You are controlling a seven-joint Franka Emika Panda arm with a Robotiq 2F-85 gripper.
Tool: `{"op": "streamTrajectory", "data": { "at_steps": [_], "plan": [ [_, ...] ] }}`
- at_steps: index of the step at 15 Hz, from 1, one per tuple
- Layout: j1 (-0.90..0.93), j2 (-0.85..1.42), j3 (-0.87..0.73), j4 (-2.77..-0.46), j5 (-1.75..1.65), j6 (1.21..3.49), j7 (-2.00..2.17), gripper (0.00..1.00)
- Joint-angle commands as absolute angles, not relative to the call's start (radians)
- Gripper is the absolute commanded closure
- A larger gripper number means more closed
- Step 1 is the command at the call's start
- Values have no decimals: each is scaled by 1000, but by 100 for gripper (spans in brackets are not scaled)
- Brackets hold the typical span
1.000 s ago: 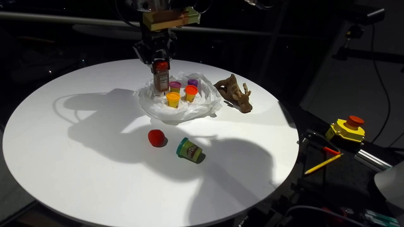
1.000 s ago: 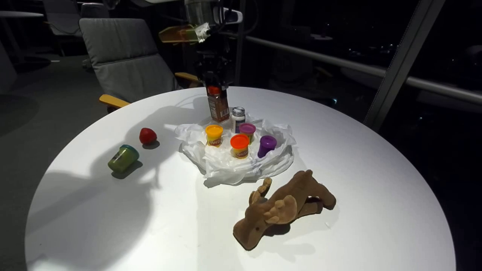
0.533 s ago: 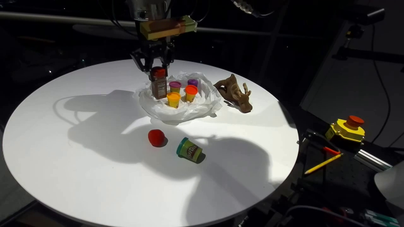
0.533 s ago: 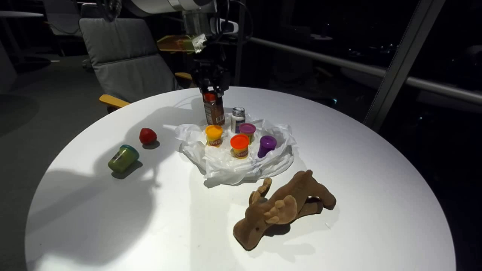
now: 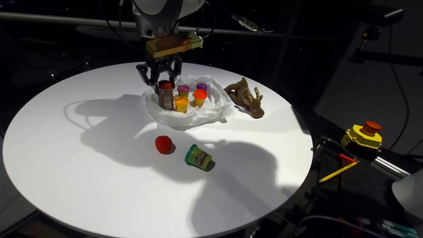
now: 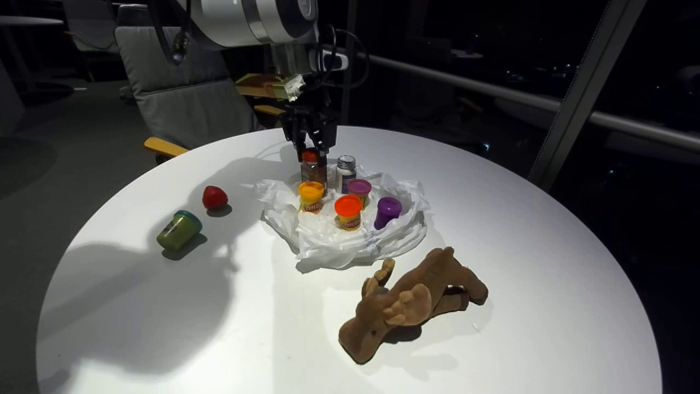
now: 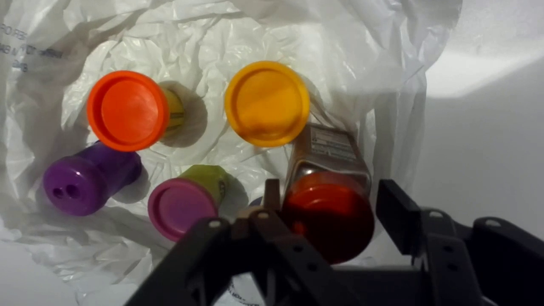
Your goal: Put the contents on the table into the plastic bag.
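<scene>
The white plastic bag [image 5: 185, 121] lies spread open on the round table. A brown spice bottle with a red lid [image 5: 166, 101] stands on its left part in that exterior view. My gripper [image 5: 165, 88] is around the lid; in the wrist view the red lid [image 7: 329, 221] sits between the fingers with a visible gap on the right. Yellow [image 7: 267, 104], orange [image 7: 127, 110] and pink-lidded pots [image 7: 182, 208], a purple container [image 7: 91, 178] and a white bottle [image 6: 345, 178] are in the bag. A red strawberry-like object [image 5: 163, 144] and a teal-lidded green pot [image 5: 200, 158] lie outside it.
A brown plush moose [image 6: 413, 306] lies on the table beside the bag. A grey chair [image 6: 180, 82] stands behind the table. A yellow box with a red button [image 5: 363, 135] and a pencil [image 5: 338, 172] lie on a side surface.
My gripper has moved down with the spice bottle, which now stands on the bag close to the yellow pot. The other things have not moved.
</scene>
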State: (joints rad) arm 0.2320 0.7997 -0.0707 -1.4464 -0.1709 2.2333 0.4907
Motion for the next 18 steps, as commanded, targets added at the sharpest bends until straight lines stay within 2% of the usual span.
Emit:
{"op": "streamTrajectory", "data": {
  "at_steps": [1, 2, 3, 8, 14, 18],
  "plan": [
    [257, 746, -94, -1457, -178, 2139, 502, 8],
    [260, 725, -91, -1468, -180, 2094, 493, 1],
    [267, 691, -86, -1494, -182, 2042, 494, 0],
    [314, 578, -36, -1619, -211, 1889, 478, 0],
    [381, 566, 16, -1745, -295, 1916, 487, 0],
    [398, 573, 34, -1814, -335, 2093, 518, 0]
  ]
}}
